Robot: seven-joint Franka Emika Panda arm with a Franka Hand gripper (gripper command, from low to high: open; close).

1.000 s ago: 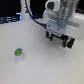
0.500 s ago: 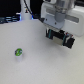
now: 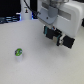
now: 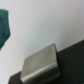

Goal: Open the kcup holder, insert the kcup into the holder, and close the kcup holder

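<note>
Kcup, a small white pod with a green top (image 3: 19, 51), sits alone on the white tabletop (image 3: 45, 67) toward the exterior view's left, well apart from my arm. My tool (image 3: 57, 37) hangs above the tabletop at the exterior view's upper right, holding nothing I can see; whether it is released or clenched I cannot tell. My wrist view shows a blurred grey block (image 4: 41, 65) and a teal patch (image 4: 5, 26).
</note>
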